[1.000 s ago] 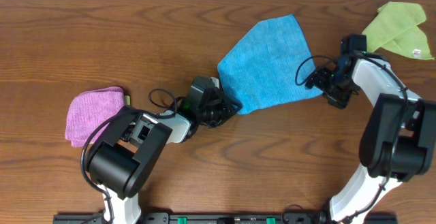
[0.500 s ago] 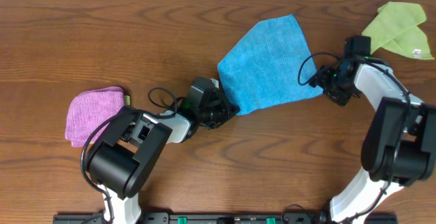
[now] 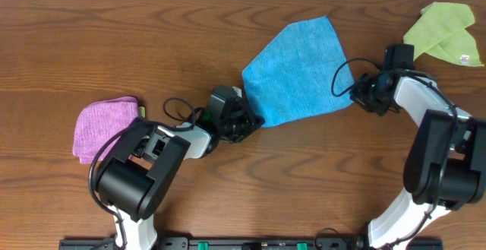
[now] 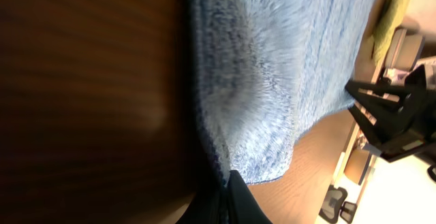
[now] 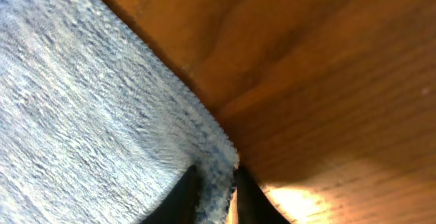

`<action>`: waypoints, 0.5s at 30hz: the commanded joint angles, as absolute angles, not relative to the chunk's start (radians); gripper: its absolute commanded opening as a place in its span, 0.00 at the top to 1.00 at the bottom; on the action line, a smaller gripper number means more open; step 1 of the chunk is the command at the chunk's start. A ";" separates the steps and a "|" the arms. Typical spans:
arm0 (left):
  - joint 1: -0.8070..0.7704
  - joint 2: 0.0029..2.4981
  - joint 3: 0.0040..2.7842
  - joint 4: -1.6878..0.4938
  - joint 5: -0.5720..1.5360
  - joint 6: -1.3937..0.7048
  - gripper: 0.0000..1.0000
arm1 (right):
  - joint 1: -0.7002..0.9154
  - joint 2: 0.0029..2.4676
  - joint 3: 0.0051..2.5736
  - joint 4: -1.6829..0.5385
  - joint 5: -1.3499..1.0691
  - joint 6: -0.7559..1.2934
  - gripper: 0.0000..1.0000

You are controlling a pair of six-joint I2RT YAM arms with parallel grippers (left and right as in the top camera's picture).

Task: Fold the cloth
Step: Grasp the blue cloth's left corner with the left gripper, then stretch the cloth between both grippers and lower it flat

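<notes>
Overhead: sky-blue cloth (image 3: 296, 71) lies flat, 0 folds made; left gripper (image 3: 257, 121) and right gripper (image 3: 358, 93) each pinch 1 corner.

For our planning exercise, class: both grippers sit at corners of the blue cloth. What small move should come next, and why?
Probably lift both held corners slightly, together. The left gripper and right gripper each pinch a near corner of the cloth, which lies flat; lifting frees that edge for folding over.
</notes>
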State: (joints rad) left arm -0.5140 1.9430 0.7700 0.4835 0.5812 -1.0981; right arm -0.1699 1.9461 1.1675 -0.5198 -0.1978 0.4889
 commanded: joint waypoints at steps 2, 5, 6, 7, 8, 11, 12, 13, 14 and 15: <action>-0.483 1.962 0.761 0.475 0.617 -1.070 0.94 | -0.165 1.998 1.105 -0.531 -0.245 0.504 0.99; -0.470 1.962 0.761 0.476 0.626 -1.069 0.94 | -0.148 1.998 1.105 -0.530 -0.274 0.504 0.99; -0.463 1.962 0.761 0.476 0.633 -1.069 0.95 | -0.139 1.998 1.105 -0.530 -0.297 0.504 0.99; -0.455 1.962 0.761 0.476 0.650 -1.065 0.94 | -0.126 1.998 1.105 -0.531 -0.319 0.504 0.99; -0.445 1.962 0.761 0.476 0.667 -1.055 0.94 | -0.112 1.998 1.105 -0.532 -0.337 0.504 0.99; -0.416 1.962 0.761 0.476 0.726 -1.026 0.94 | -0.068 1.994 1.105 -0.553 -0.347 0.514 0.99; -0.402 1.962 0.761 0.475 0.748 -1.019 0.94 | -0.051 1.991 1.105 -0.561 -0.347 0.516 0.99; -0.385 1.962 0.761 0.476 0.771 -1.016 0.94 | -0.029 1.985 1.105 -0.565 -0.347 0.520 0.99; -0.362 1.962 0.761 0.476 0.796 -1.015 0.95 | -0.015 1.978 1.105 -0.569 -0.348 0.524 0.99; -0.336 1.962 0.761 0.476 0.820 -1.013 0.94 | -0.002 1.967 1.105 -0.571 -0.348 0.532 0.99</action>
